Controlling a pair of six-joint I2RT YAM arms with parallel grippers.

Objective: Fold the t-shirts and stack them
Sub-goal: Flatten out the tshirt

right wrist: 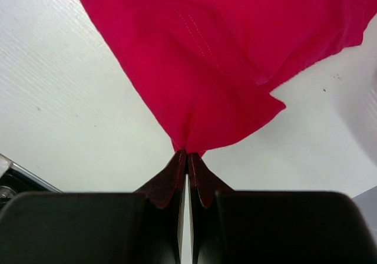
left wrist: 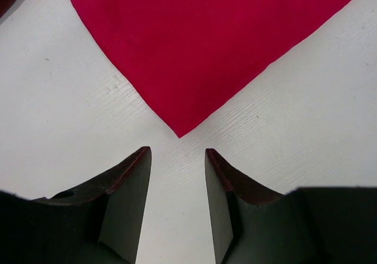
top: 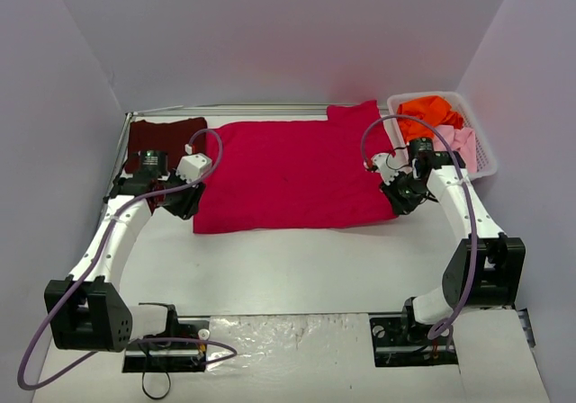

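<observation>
Your right claw (right wrist: 187, 157): pinched tight on near corner of crimson t-shirt (top: 292, 174). Your left claw (left wrist: 177, 153): half open, empty, over bare tabletop (left wrist: 70, 99). Shirt's other near corner lies just ahead of left claw, lined up with gap, untouched. Shirt's long axis runs claw to claw. Judgement: push left claw forward onto corner, then close.

I can read no text, label, brand, number or sign in any of my three views. The crimson t-shirt (top: 292, 174) across the middle of the top view is plain cloth. The white basket (top: 486, 157) at the upper right and the tabletop (top: 297, 264) carry no marking that I can make out.
</observation>
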